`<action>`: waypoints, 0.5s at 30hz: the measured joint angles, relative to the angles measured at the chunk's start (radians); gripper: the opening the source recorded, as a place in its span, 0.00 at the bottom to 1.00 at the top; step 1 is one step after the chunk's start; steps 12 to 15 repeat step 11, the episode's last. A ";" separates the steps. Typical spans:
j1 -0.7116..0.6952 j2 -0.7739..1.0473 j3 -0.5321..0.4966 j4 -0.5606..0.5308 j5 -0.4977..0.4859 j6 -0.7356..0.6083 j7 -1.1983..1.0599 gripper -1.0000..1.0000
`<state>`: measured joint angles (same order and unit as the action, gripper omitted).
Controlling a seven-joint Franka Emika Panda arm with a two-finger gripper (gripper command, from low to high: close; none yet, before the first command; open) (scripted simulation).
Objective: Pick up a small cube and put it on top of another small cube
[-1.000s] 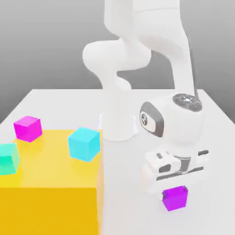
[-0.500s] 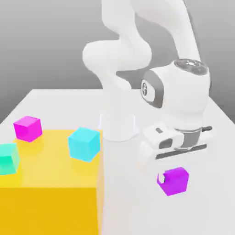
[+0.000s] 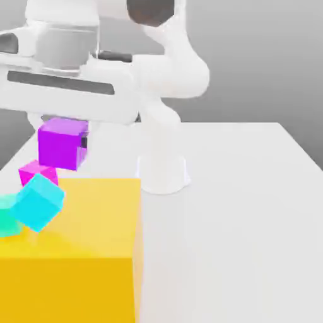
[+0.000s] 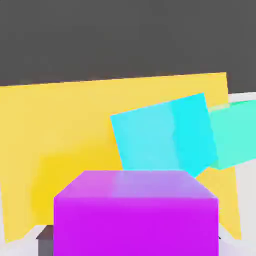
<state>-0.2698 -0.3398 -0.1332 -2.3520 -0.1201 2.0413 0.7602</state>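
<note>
Purple, the one small cube point(image 3: 61, 143) hangs clamped in the tool point(image 3: 63, 135), lifted above the far left corner of the one yellow block point(image 3: 82, 252) in the exterior view. One pink cube point(image 3: 36, 172), one cyan cube point(image 3: 39, 202), tilted on the block, and one teal cube point(image 3: 6, 217) lie below. White table point(image 3: 240, 221). No writing is readable.

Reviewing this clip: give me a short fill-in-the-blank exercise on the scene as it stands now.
1. The small violet-purple cube is held in the ____, above the table.
2. The cyan cube sits tilted on the big ____ block.
3. Just below the held cube in the exterior view is a hot-____ cube.

Missing words: gripper; yellow; pink
</note>
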 joint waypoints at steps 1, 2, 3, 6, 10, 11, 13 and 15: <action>-0.024 -0.016 -0.017 -0.012 0.013 -0.010 0.032 0.00; -0.046 -0.031 -0.034 -0.026 0.026 -0.018 0.065 0.00; -0.063 -0.036 -0.047 -0.043 0.037 -0.012 0.088 0.00; -0.079 -0.005 -0.063 -0.115 0.048 0.086 0.105 0.00; -0.081 0.010 -0.065 -0.139 0.049 0.126 0.105 1.00; -0.081 0.010 -0.065 -0.139 0.049 0.126 0.105 1.00; -0.081 0.010 -0.065 -0.139 0.049 0.126 0.105 1.00; -0.081 0.010 -0.065 -0.139 0.049 0.126 0.105 1.00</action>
